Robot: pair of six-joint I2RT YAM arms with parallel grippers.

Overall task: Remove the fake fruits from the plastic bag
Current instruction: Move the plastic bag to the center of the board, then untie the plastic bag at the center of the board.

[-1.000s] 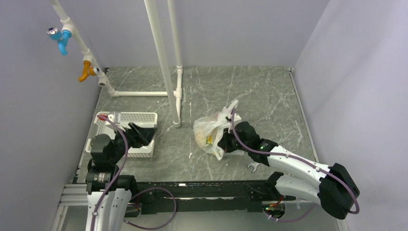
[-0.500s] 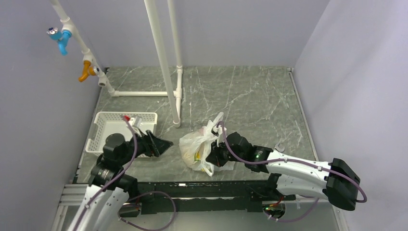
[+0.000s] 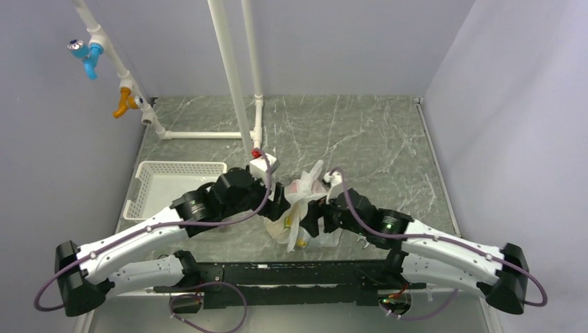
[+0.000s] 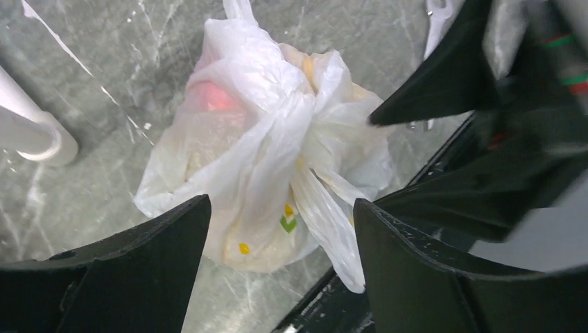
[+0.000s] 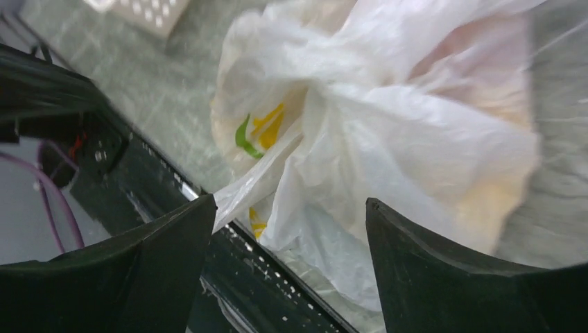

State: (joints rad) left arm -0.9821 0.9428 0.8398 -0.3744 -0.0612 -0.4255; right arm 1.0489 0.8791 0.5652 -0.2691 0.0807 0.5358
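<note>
The plastic bag (image 3: 303,192) lies tied and bulging near the table's front edge, white with yellow-green prints (image 4: 288,222). The fake fruits are inside it and show only as a reddish tint (image 4: 211,97) and an orange tint (image 5: 489,198) through the film. My left gripper (image 3: 276,207) is at the bag's left side, open, its jaws up by the bag's top. On the bag's right my right gripper (image 3: 317,219) is open too, with a loose fold of the bag (image 5: 326,180) hanging between its jaws, which do not pinch it.
A white latticed tray (image 3: 208,168) stands at the left. White pipe posts (image 3: 236,90) rise behind the bag, their foot (image 4: 31,135) close to it. The black front rail (image 5: 229,263) runs just under the bag. A small white spanner (image 3: 362,241) lies by the right arm.
My right gripper dragged the bag left and toward the front edge, then opened and let it go. My left arm swung from the tray over to the bag's left side.
</note>
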